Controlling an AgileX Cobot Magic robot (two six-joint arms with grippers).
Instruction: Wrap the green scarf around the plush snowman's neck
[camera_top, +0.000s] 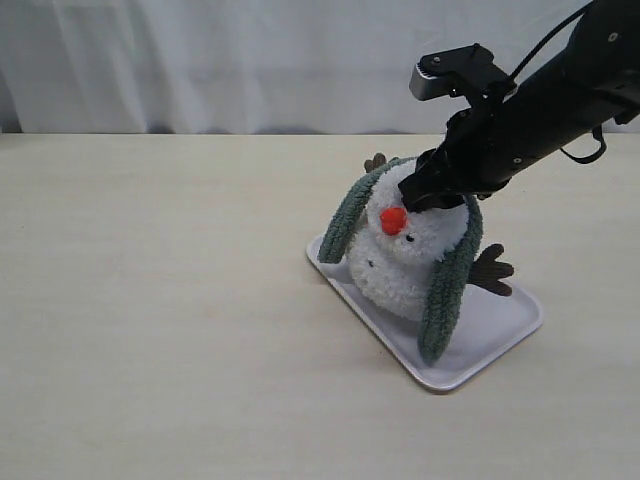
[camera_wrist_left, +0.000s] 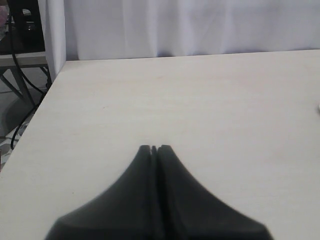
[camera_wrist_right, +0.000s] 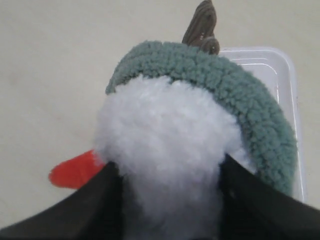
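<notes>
The plush snowman leans on a white tray, its orange nose facing front-left. The green scarf passes behind its head; one end hangs down the left side, the other down the right onto the tray. My right gripper grips the top of the head; in the right wrist view its jaws press both sides of the white head, with the scarf arching behind. My left gripper is shut and empty over bare table, outside the exterior view.
A brown twig arm sticks out on the snowman's right, another behind the scarf. The tray lies diagonally right of centre. The table's far edge meets a white curtain. Cables and a stand lie beyond the table's left edge.
</notes>
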